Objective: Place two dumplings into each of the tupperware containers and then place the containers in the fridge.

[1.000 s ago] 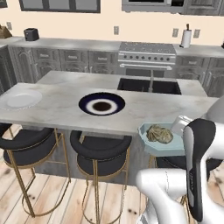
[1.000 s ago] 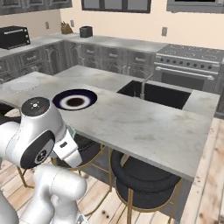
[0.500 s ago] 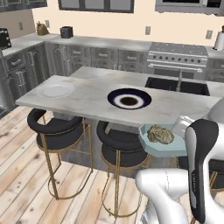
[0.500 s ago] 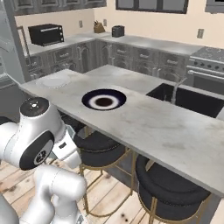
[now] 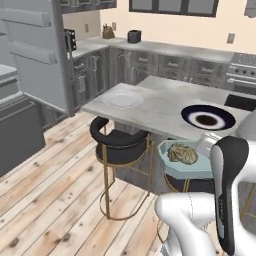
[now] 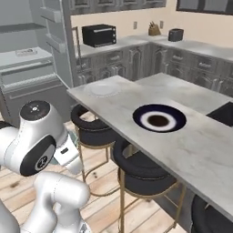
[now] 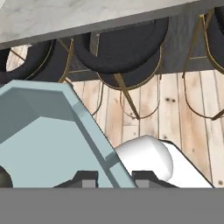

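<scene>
Swung leftward with the base, both base views now take in the open fridge (image 5: 35,55). Folded low before the worktop (image 5: 165,107), the arm carries the teal tupperware container (image 5: 184,161) holding dumplings (image 5: 182,153). Hand view shows the claw (image 7: 114,178) clamped on its rim.

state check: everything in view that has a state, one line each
teal container: off the counter, carried in the air, rim pinched by the pincer
dumplings: two, inside the teal container
pincer: shut on the container's rim
fridge: door open, shelves showing
dark-blue plate: on the island, no dumplings
white plate: on the island, empty
</scene>
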### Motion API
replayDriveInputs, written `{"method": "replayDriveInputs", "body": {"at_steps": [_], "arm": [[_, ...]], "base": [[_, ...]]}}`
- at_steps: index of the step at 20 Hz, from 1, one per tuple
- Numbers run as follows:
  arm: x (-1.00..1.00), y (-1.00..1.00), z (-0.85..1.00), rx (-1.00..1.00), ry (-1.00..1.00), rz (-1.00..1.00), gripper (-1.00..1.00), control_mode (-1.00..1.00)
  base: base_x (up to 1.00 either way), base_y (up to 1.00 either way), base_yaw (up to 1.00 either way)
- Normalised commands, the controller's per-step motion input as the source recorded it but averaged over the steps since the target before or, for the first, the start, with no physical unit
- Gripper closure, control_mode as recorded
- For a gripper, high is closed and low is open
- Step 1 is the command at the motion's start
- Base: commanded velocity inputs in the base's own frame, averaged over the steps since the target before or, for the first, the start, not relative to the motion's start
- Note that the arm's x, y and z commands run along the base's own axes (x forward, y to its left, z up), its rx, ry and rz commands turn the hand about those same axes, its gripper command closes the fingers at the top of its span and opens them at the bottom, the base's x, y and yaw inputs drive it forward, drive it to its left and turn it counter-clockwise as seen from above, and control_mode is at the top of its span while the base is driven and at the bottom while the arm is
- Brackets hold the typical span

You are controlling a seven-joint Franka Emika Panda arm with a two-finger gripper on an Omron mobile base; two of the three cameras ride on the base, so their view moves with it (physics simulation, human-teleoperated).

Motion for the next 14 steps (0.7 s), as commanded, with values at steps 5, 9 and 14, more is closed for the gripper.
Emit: {"method": "replayDriveInputs", "body": {"at_steps": [5, 9, 14], "arm": [[0.0, 0.0, 0.0, 0.0, 0.0, 0.0, 1.0, 1.0], [0.0, 0.0, 0.0, 0.0, 0.0, 0.0, 1.0, 1.0], [0.0, 0.0, 0.0, 0.0, 0.0, 0.0, 1.0, 1.0]], "base": [[0.29, 0.59, 0.28], [0.45, 0.64, 0.23], [0.5, 0.64, 0.21]]}}
